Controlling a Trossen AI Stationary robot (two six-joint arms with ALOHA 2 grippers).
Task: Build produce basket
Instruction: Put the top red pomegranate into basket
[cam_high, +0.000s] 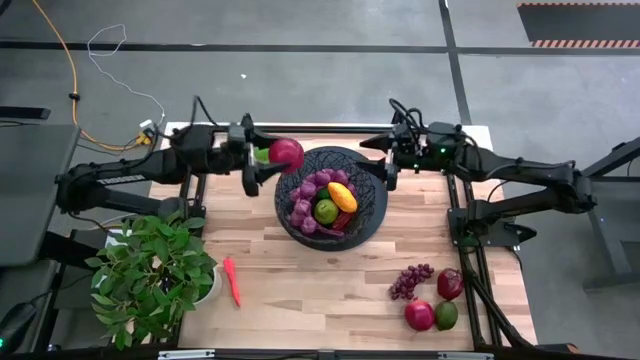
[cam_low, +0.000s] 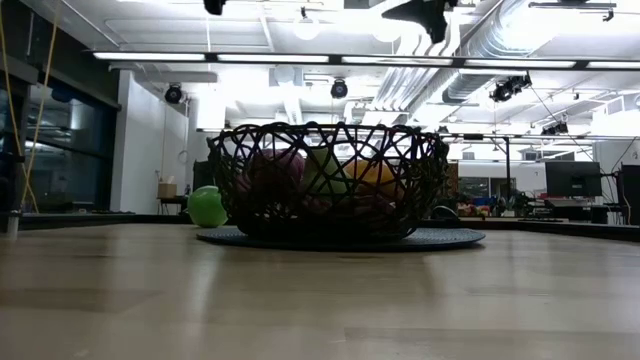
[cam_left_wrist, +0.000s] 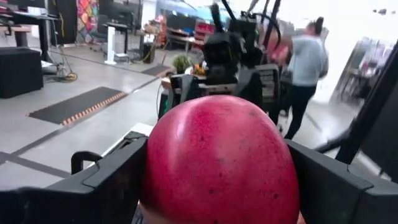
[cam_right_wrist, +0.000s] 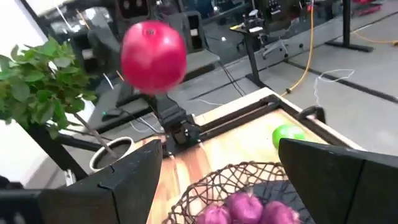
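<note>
A: Where is the red fruit (cam_high: 286, 153)?
B: The left gripper (cam_high: 268, 160) clamps it, above the basket (cam_high: 372, 214) rim.
A: And the right gripper (cam_high: 383, 163)?
B: Fingers apart, holding nothing, opposite rim.

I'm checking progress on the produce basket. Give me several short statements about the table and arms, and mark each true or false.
1. The left gripper holds a red fruit beside the basket. True.
2. The basket holds no produce yet. False: a purple grape bunch, a yellow-orange mango and a green fruit lie in it.
3. The slim red-orange pepper lies on the table near the potted plant. True.
4. The right gripper grips a grape bunch. False: its fingers are open, holding nothing, at the basket's rim.
5. A green fruit sits on the table outside the basket. True.
</note>
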